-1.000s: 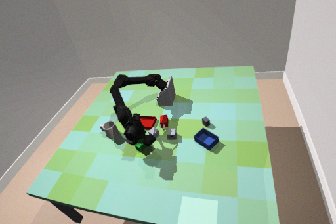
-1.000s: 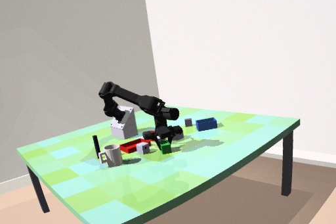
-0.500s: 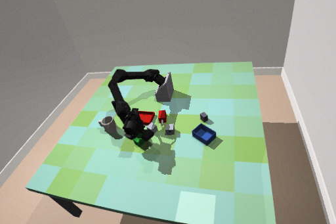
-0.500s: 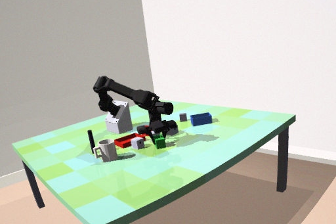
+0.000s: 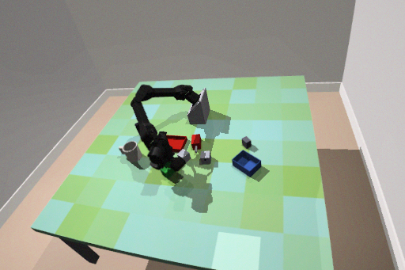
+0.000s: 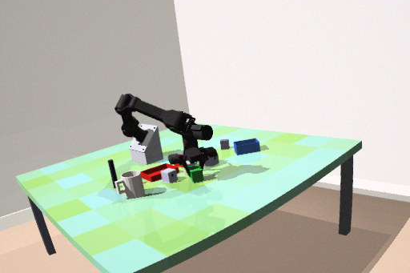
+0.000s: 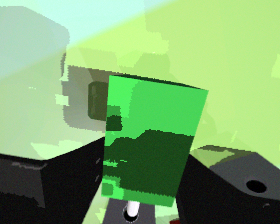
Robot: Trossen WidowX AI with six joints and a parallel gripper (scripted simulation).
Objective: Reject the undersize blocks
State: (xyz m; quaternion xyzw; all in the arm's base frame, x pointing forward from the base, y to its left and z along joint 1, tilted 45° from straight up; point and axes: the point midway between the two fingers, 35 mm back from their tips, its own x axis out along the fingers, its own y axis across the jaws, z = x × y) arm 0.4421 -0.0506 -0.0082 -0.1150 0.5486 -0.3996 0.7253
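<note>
Fingers of the gripper point(image 5: 168, 167) point(image 6: 195, 169) point(image 7: 141, 170) grasping the green gauge point(image 5: 167, 171) point(image 6: 196, 174) point(image 7: 147, 145), left of the desk's middle in the top view.

The gauge's pale pin point(image 7: 133, 207) points toward the dark hole of a steel block point(image 7: 113, 214); whether it enters cannot be told. In the top view, the red tray point(image 5: 176, 138) point(image 6: 151, 178) lies behind the gripper, toward the desk's far edge, and a red gauge point(image 5: 196, 140) lies just to its right. One holed block point(image 5: 205, 157) point(image 6: 212, 160) rests in front of the red gauge. A grey mug point(image 5: 132, 153) point(image 6: 134, 186) stands toward the left edge; the blue tray point(image 5: 240, 167) point(image 6: 247, 147) and a small dark cube point(image 5: 246, 142) point(image 6: 224, 144) lie toward the right edge.
</note>
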